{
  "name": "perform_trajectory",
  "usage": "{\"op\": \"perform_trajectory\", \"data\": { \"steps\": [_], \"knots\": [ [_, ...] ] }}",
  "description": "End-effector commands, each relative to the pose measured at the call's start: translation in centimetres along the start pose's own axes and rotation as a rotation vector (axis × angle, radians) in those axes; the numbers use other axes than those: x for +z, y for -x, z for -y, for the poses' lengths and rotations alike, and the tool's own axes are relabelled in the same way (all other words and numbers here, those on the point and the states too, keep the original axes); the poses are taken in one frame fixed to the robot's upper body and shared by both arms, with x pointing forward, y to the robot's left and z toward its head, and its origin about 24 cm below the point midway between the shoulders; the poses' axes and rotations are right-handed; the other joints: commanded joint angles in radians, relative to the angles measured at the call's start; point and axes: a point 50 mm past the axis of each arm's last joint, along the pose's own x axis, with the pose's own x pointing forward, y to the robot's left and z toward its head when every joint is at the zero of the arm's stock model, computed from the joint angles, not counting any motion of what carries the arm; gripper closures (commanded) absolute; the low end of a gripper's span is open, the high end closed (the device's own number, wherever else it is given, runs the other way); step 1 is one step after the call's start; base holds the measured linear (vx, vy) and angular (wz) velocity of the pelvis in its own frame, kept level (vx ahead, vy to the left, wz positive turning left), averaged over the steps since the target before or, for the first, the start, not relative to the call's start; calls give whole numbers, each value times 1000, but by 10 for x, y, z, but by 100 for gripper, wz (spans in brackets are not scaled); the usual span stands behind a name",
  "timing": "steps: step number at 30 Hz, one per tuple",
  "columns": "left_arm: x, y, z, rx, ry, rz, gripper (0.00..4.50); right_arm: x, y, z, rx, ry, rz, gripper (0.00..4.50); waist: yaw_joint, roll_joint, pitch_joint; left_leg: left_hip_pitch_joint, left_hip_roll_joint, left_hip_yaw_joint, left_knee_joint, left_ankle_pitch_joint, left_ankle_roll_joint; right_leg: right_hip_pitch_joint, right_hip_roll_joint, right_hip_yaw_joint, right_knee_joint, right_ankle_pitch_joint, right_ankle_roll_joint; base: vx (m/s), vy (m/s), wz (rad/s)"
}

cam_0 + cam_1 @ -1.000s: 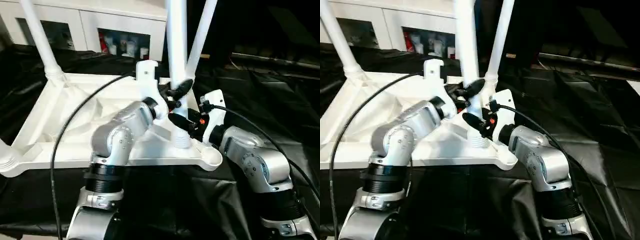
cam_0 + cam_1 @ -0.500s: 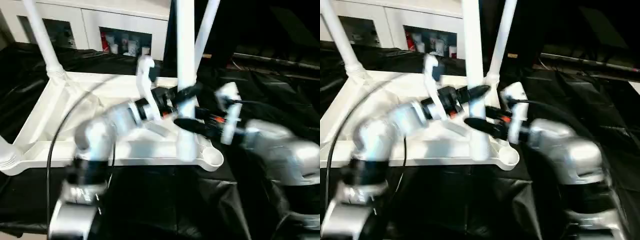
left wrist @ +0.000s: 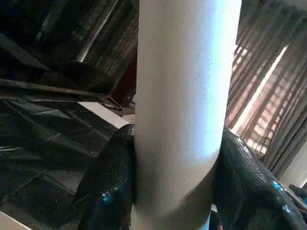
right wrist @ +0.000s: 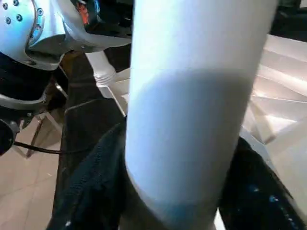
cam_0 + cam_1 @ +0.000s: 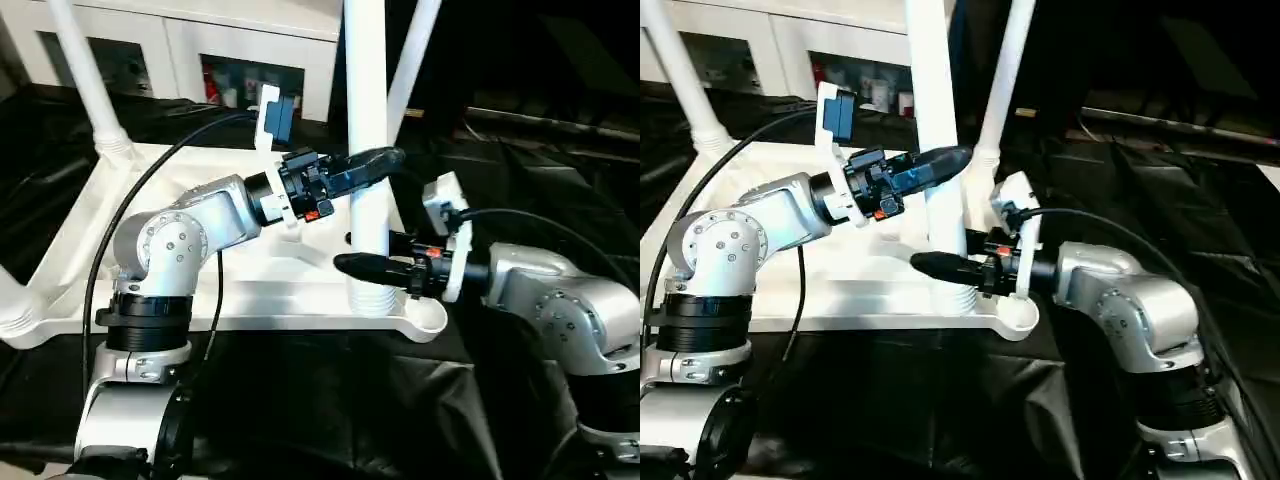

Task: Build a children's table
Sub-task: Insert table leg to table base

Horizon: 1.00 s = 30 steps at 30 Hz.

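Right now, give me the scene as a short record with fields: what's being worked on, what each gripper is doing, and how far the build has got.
work piece: table top, upside down on black sheeting
leg in hand: near right corner leg, upright, its foot beside the empty corner socket
left gripper: closed around that leg, higher up
right gripper: closed around the same leg, low, just above the foot
other legs: far left leg, far right leg and near left leg stand in their corners
background: white cabinet

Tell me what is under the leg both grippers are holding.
The leg is held with its ribbed end over the upturned tabletop, beside a corner socket. The socket is open and empty.
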Motion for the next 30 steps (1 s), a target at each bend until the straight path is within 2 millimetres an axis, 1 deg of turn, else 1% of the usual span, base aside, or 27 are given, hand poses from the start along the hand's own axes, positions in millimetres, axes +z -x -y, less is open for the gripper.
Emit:
{"op": "perform_trajectory", "data": {
  "steps": [1,2,3,4,5,6,7,8,9,10,12,13,14,15,16,17,18,19,20,21,22,23,24,25,26,28,30],
  "knots": [
    [6,-10,9,-72,-14,4,260,-3,2,3,-41,-5,-17,241,2,4,-70,16,84,-26,-79,-1,17,52,-73,51,-56,-8,-290,0,0,0],
    [7,-10,7,-66,-14,7,260,-4,2,4,-47,-4,-18,246,4,4,-70,17,84,-26,-79,0,16,52,-73,51,-56,-5,-289,0,0,0],
    [7,-11,7,-62,-14,9,260,-4,1,4,-57,-4,-14,248,5,8,-71,18,83,-26,-79,4,14,51,-72,51,-55,2,-289,0,0,0],
    [7,-11,6,-61,-13,10,260,-4,1,5,-62,-5,-12,249,7,5,-71,17,83,-25,-79,7,14,52,-72,51,-55,9,-288,0,0,0],
    [7,-11,6,-57,-13,12,260,-4,1,5,-71,-4,-11,251,8,5,-71,18,83,-26,-79,7,13,52,-72,51,-54,11,-289,0,0,0],
    [7,-11,5,-55,-12,13,260,-4,0,6,-81,1,-10,251,8,8,-71,17,83,-26,-79,5,11,52,-72,51,-54,13,-289,0,0,0],
    [7,-12,4,-40,-16,16,260,-4,0,7,-102,11,-9,251,8,8,-72,17,83,-26,-79,5,9,53,-72,51,-54,15,-289,0,0,0],
    [7,-12,1,6,-25,20,260,-4,-1,9,-128,19,-6,251,8,11,-71,17,84,-27,-80,3,6,53,-72,51,-54,20,-290,0,0,0],
    [7,-13,-4,55,-33,30,225,-5,-2,10,-149,26,-2,252,7,9,-71,17,84,-26,-79,-2,5,52,-72,51,-56,17,-289,0,0,0],
    [6,-15,-10,126,-28,38,190,-5,-3,13,-192,49,-1,252,7,11,-72,18,85,-26,-79,-8,-3,51,-73,51,-57,13,-288,0,0,0],
    [3,-16,-16,207,-48,20,183,-5,-6,17,-246,64,7,252,10,10,-73,20,84,-26,-79,-7,-10,51,-73,51,-57,14,-288,0,0,0],
    [1,-16,-18,238,-68,5,183,-5,-7,18,-268,65,13,252,8,8,-71,14,84,-29,-82,-10,-17,56,-72,50,-59,1,-274,0,0,0],
    [-1,-18,-21,306,-108,3,160,-6,-10,21,-313,78,18,254,8,9,-71,16,83,-28,-82,-14,-19,56,-73,51,-59,-8,-264,0,0,0],
    [-3,-20,-24,375,-136,15,160,-7,-13,23,-357,74,28,254,7,5,-70,14,84,-29,-83,-19,-20,55,-74,52,-62,-17,-258,0,0,0],
    [-4,-22,-26,415,-144,31,149,-8,-16,24,-383,74,33,255,4,5,-69,12,85,-29,-84,-26,-24,55,-75,52,-64,-30,-253,0,0,0],
    [-5,-24,-27,452,-154,53,137,-10,-18,25,-420,90,34,256,4,5,-72,13,85,-29,-82,-32,-28,57,-75,52,-64,-37,-249,0,0,0],
    [-5,-24,-27,452,-154,53,137,-10,-18,25,-420,90,34,256,5,5,-72,13,86,-30,-82,-21,-26,56,-76,51,-63,-21,-248,0,0,0],
    [-8,-25,-27,478,-170,51,133,-12,-21,26,-447,94,32,256,5,2,-73,14,85,-28,-81,-16,-21,58,-75,52,-62,-11,-248,0,0,0],
    [-10,-27,-27,493,-182,47,166,-14,-22,27,-463,99,30,256,5,4,-73,13,87,-29,-82,-3,-17,55,-74,51,-60,3,-243,0,0,0],
    [-12,-28,-28,544,-178,65,166,-16,-24,28,-501,96,34,256,5,3,-74,14,85,-28,-80,4,-13,55,-72,51,-58,16,-244,0,0,0],
    [-14,-29,-30,580,-171,82,173,-16,-25,29,-525,97,38,256,5,3,-72,13,86,-27,-81,4,-11,55,-73,50,-59,19,-249,0,0,0],
    [-14,-29,-30,590,-169,88,177,-16,-26,30,-533,98,40,256,5,2,-73,12,85,-27,-80,4,-10,56,-72,50,-59,19,-250,0,0,0],
    [-15,-30,-31,596,-161,94,191,-16,-26,30,-541,97,46,256,6,3,-72,13,85,-28,-81,-4,-8,56,-73,50,-60,11,-250,0,0,0],
    [-15,-30,-31,597,-160,95,191,-16,-26,30,-542,97,47,256,5,2,-71,12,85,-27,-82,-9,-7,56,-72,50,-61,5,-248,0,0,0],
    [-15,-29,-32,622,-169,95,215,-15,-27,31,-549,99,49,256,5,3,-71,13,85,-28,-83,-20,-9,55,-71,50,-62,-11,-240,0,0,0],
    [-15,-29,-33,639,-174,99,222,-14,-27,32,-562,102,53,256,4,4,-70,14,86,-28,-83,-25,-10,53,-71,50,-63,-17,-234,0,0,0],
    [-14,-28,-34,649,-174,107,243,-13,-27,33,-569,106,56,256,4,4,-70,15,86,-28,-83,-32,-12,52,-71,50,-64,-19,-233,0,0,0]
  ]
}}
